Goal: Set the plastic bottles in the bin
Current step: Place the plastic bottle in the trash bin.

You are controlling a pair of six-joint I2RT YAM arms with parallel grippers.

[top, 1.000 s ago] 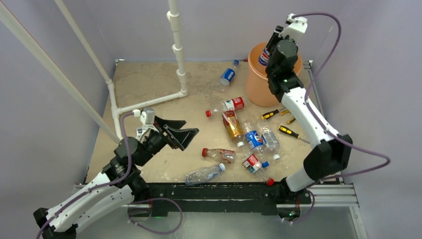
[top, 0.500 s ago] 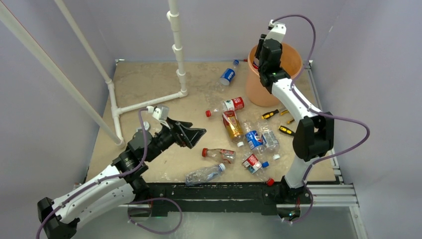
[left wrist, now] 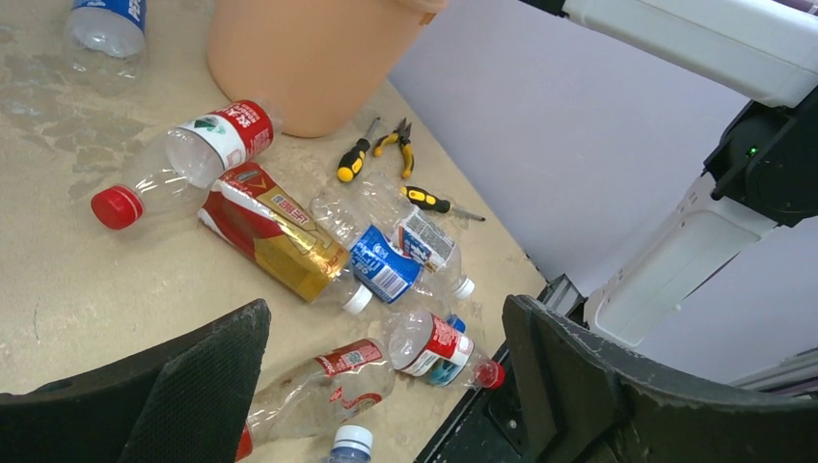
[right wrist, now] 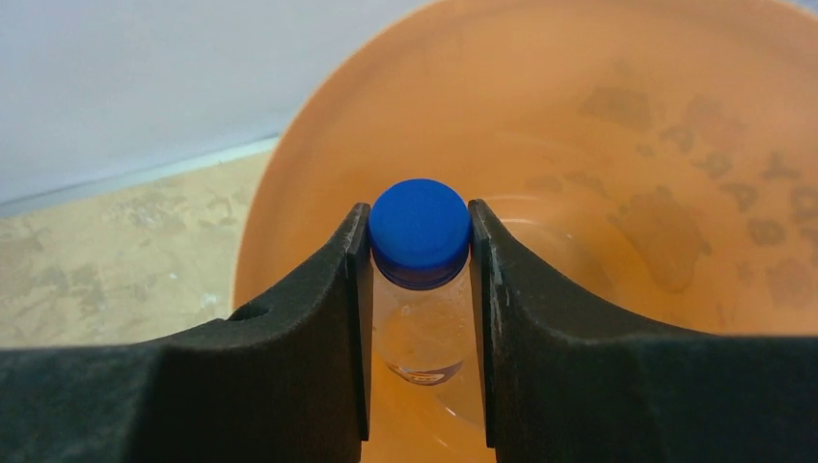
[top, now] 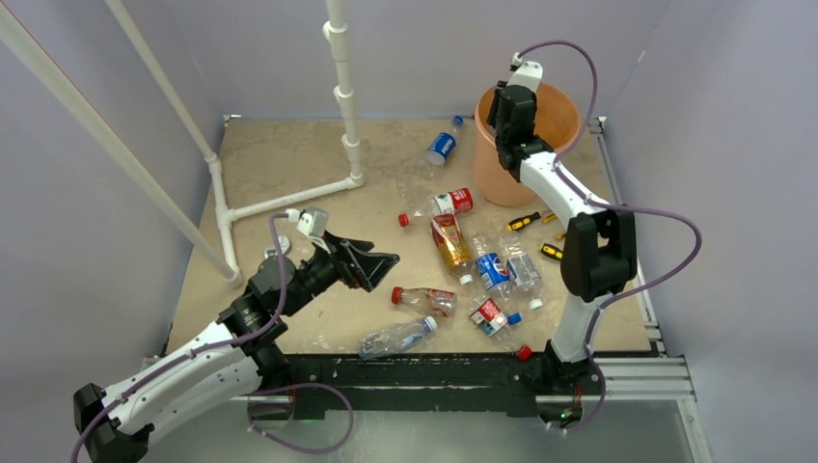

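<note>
While we are pinching a blue-capped bottle point(right wrist: 417, 333) in the right gripper point(right wrist: 420, 217) above the bin point(right wrist: 675, 145) | left gripper point(left wrist: 386, 311) gaping wide, empty

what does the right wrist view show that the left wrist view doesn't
Only the right wrist: a blue-capped bottle pinched in the shut right end effector. Only the left wrist: the open left end effector, loose bottles lying on the table, plus screwdrivers and pliers. Both: the orange bin and that tan table.
</note>
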